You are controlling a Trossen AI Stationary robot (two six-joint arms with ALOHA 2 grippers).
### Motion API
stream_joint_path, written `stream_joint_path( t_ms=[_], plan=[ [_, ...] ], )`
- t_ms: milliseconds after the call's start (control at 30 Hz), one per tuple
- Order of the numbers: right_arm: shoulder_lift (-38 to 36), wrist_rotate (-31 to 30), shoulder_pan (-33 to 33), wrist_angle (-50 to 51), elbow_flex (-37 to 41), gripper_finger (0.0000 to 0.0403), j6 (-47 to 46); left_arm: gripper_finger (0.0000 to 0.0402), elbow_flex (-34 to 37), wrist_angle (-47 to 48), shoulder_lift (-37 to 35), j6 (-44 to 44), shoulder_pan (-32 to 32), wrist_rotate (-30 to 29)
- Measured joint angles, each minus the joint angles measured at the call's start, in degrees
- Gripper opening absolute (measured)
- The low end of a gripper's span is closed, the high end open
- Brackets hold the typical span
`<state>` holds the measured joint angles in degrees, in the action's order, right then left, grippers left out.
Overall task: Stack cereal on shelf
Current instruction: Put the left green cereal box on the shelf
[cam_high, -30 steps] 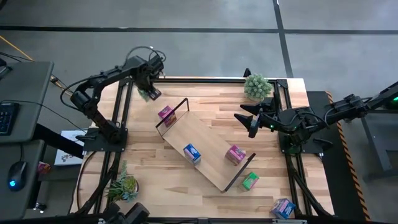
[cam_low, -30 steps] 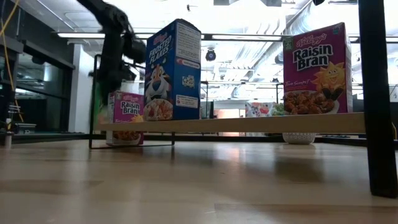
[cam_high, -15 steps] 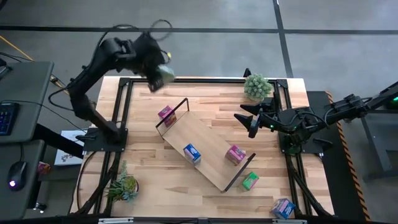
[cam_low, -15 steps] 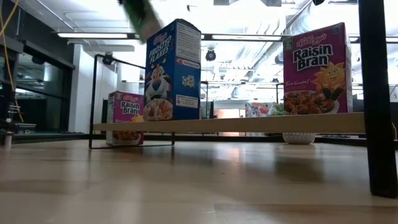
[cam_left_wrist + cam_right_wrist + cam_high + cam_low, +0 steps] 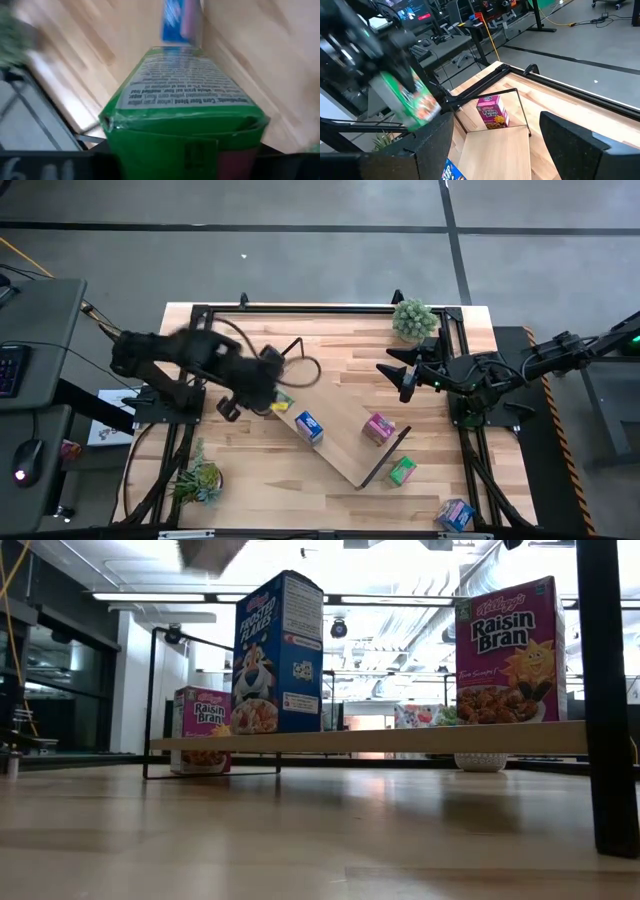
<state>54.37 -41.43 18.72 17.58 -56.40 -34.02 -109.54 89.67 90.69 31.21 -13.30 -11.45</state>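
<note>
Gripping green cereal box (image 5: 182, 107), left gripper (image 5: 268, 395)

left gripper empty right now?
No, the left gripper is shut on a green cereal box, carried above the shelf.

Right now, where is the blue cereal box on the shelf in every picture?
High view: the blue cereal box stands on the shelf, near the picture's centre.
Low view: tall on the board, left of centre.
Left wrist view: probably the blurred blue patch at the top edge, beyond the green cereal box.
Right wrist view: only a corner, at the bottom edge.
Shared landmark: the shelf board under it.
</note>
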Motion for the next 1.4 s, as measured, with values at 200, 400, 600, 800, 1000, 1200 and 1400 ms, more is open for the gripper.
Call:
stream_joint_path(
  t_ms=[200, 400, 600, 800, 1000, 1200, 1400],
  plan=[
    [0.0, 0.0, 0.0, 0.3, 0.0, 0.0288, 0.9, 0.0154, 13.4, -7.9, 0.1, 3.5, 0.0, -1.9],
    [0.0, 0.0, 0.0, 0.3, 0.0, 0.0288, 0.9, 0.0154, 19.1, -13.5, 0.1, 8.8, 0.0, -0.8],
    [0.0, 0.0, 0.0, 0.2, 0.0, 0.0288, 0.4, 0.0154, 22.4, -16.1, -0.1, 9.9, 1.3, 0.2],
    [0.0, 0.0, 0.0, 0.2, 0.0, 0.0288, 0.0, 0.0154, 25.6, -20.6, 0.5, 9.7, 2.5, 0.4],
    [0.0, -0.3, 0.0, 0.2, 0.0, 0.0288, 0.0, 0.0154, 27.9, -20.5, 0.5, 9.8, 3.5, 1.5],
    [0.0, -0.3, 0.0, 0.2, 0.0, 0.0288, 0.6, 0.0154, 29.5, -23.1, 0.4, 9.5, 4.4, 3.4],
    [0.0, -0.3, 0.0, 0.2, 0.0, 0.0288, 1.0, 0.0154, 31.9, -24.3, 0.5, 9.5, 4.7, 3.4]
  ],
)
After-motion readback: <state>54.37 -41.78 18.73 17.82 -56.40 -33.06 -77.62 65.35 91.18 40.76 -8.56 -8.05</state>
